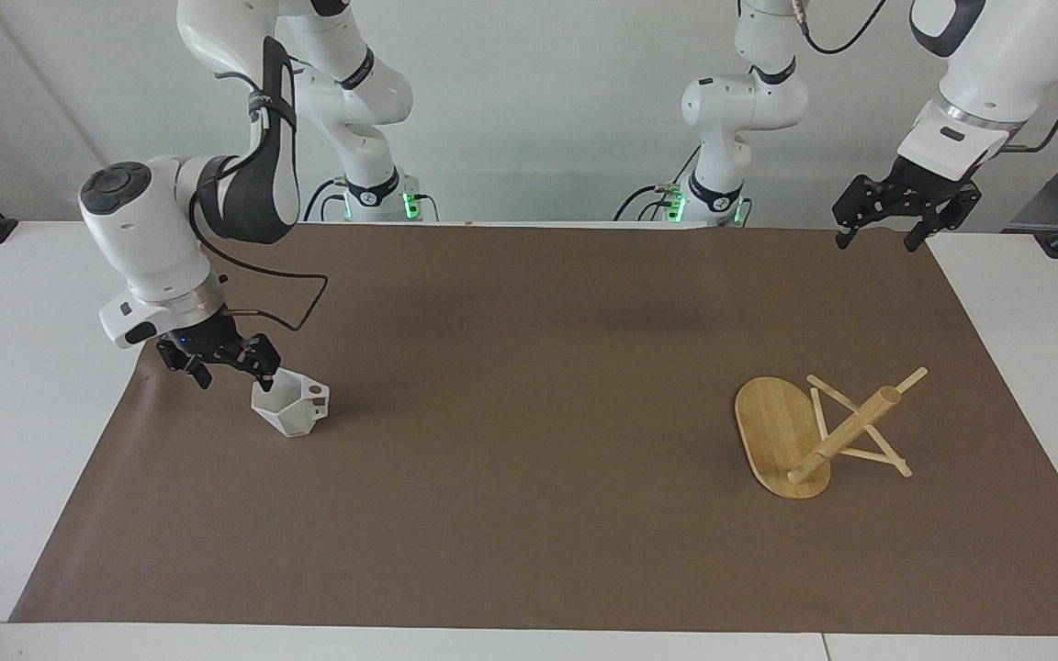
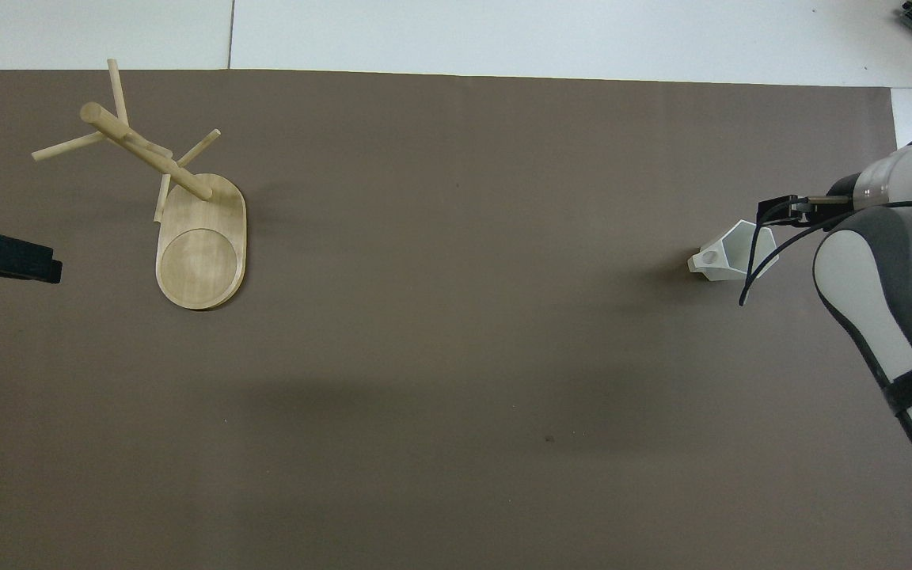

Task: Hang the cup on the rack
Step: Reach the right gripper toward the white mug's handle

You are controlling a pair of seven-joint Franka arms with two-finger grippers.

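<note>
My right claw (image 1: pixel 233 367) hangs wide open, empty, right at the cup (image 1: pixel 291 407) rim; left claw (image 1: pixel 887 229) waits open, nothing held.

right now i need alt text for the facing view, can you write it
The right gripper, open, hangs at the rim of a small white faceted cup standing on the brown mat at the right arm's end of the table. At the left arm's end stands a light bamboo mug rack with an oval base, while the left gripper waits open above the mat's corner.
</note>
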